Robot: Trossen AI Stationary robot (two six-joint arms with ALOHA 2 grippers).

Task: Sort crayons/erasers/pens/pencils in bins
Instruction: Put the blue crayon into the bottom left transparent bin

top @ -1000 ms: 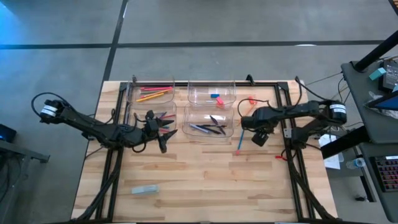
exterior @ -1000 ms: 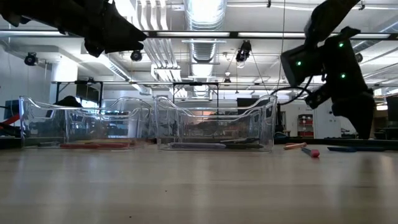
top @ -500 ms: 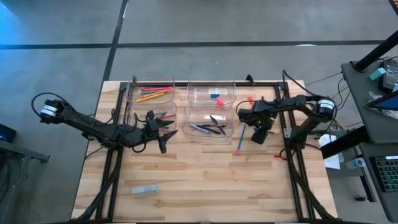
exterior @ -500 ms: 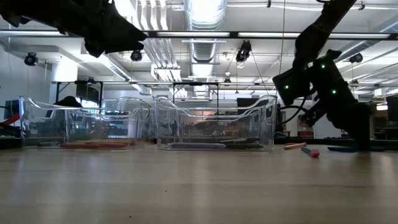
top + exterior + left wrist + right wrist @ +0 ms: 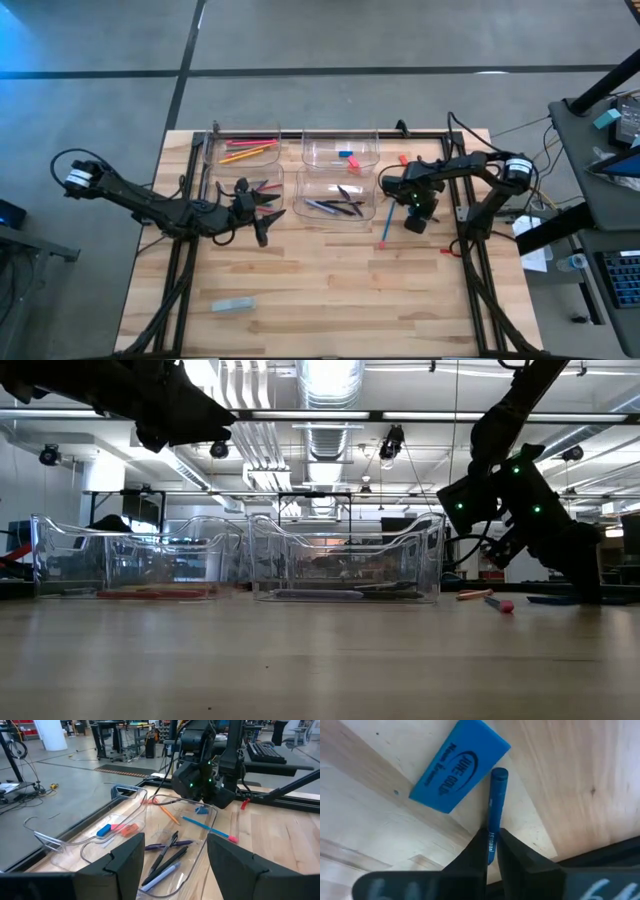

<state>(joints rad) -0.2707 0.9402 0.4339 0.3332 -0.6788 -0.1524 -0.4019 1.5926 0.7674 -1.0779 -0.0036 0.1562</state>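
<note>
A blue pencil [image 5: 385, 228] with a pink end [image 5: 232, 839] lies on the wood right of the bins, and my right gripper [image 5: 491, 851] is shut on a short dark-blue stick beside a blue eraser [image 5: 460, 779]. Four clear bins stand at the far middle. They hold pencils [image 5: 245, 150], erasers [image 5: 346, 156], crayons [image 5: 262, 186] and pens [image 5: 335, 205]. My left gripper [image 5: 172, 865] hangs open with nothing in it, over the near edge of the crayon bin [image 5: 245, 190], facing the pen bin [image 5: 195, 855]. My right gripper pinches the short blue stick between its two fingers a little way in from one end [image 5: 491, 837], which sticks out past the fingertips next to the blue eraser. The fingers come steeply from above and lie across the stick. The pencil lies on the table [image 5: 330, 280].
An orange stick [image 5: 167, 813] and a small red piece [image 5: 404, 160] lie on the wood just beyond the pencil. A pale block [image 5: 232, 304] lies near the front left. Black frame rails [image 5: 462, 215] run along the table's sides.
My right gripper has sunk toward the table and tipped more steeply down at the short blue stick right of the pencil, its arm folding in toward the bins. The pencil lies where it did.
</note>
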